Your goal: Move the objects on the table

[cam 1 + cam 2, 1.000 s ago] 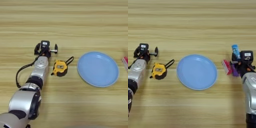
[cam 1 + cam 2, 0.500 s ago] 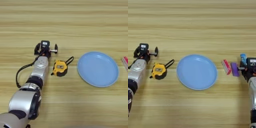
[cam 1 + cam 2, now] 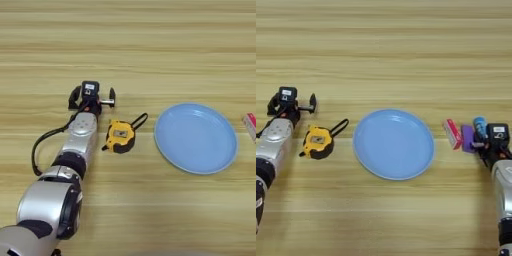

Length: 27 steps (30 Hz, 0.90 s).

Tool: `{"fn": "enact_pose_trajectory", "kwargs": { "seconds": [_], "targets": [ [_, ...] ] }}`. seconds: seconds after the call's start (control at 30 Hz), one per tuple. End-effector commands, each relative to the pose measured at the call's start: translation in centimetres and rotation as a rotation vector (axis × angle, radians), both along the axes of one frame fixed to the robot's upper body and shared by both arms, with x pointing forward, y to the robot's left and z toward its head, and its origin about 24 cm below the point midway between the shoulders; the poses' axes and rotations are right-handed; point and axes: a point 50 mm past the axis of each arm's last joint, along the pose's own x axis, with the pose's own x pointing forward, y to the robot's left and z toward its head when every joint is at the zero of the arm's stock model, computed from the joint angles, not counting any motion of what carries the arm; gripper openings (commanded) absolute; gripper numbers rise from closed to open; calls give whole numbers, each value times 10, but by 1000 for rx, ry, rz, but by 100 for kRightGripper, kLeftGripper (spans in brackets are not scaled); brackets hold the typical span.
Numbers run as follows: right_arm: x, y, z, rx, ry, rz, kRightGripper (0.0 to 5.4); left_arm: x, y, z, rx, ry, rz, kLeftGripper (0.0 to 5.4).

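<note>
Two objects, the blue tube (image 3: 479, 123) and white pack (image 3: 452, 133), lie on the table (image 3: 386, 45) beside your right hand (image 3: 476, 145); its grip I can't tell. Nothing sits on the plate (image 3: 393, 144) yet; left hand (image 3: 92, 100) spread, idle.

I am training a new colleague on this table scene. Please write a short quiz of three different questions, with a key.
1. True or false: the tape measure lies on the blue plate.
2. Which gripper is beside the blue tube: A left, B right?
3. Fill in: the white and red pack lies to the ___ of the plate.

Key: 1 false; 2 B; 3 right.
</note>
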Motion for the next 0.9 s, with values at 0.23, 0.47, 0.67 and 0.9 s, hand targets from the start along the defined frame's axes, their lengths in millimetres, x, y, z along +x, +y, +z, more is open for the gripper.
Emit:
{"fn": "enact_pose_trajectory", "kwargs": {
  "seconds": [0.23,0.47,0.67,0.9],
  "targets": [
    [4,0,4,3,-17,7,230,3,-2,4,9,-8,-2,540],
    [4,1,16,-3,-73,0,328,3,-2,4,10,-9,-2,540],
    [3,0,23,-6,-100,-4,395,3,-2,4,10,-9,-3,540],
    [4,0,20,-2,-93,-6,481,3,-2,4,11,-9,-3,540]
  ]
}}
